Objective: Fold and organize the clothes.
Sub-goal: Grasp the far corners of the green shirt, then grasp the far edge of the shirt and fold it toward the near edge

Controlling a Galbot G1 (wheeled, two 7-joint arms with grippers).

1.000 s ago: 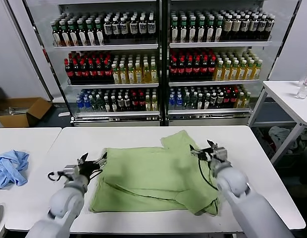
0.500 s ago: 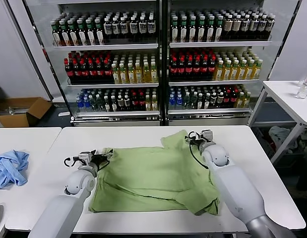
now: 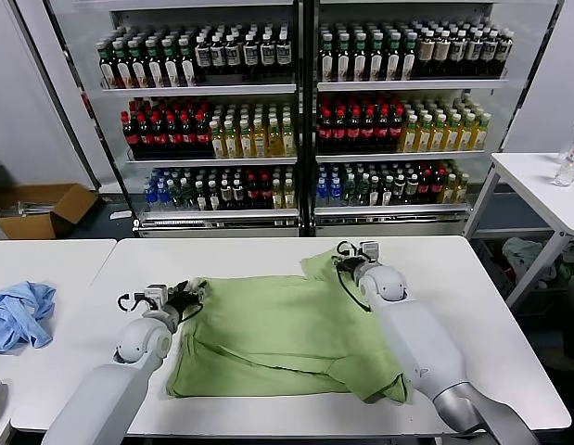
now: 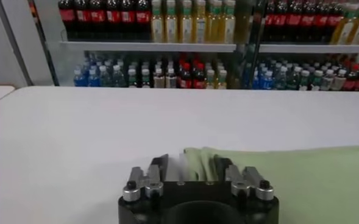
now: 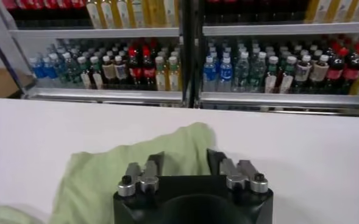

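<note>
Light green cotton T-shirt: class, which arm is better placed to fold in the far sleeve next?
Right, probably. The right gripper sits over the light green cotton T-shirt's far sleeve, jaws open. The left gripper is at the opposite edge.

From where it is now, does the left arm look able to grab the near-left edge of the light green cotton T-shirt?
Probably yes. The left end effector sits at the light green cotton T-shirt's left edge on the white table, fingers open, with the shirt's edge between them.
</note>
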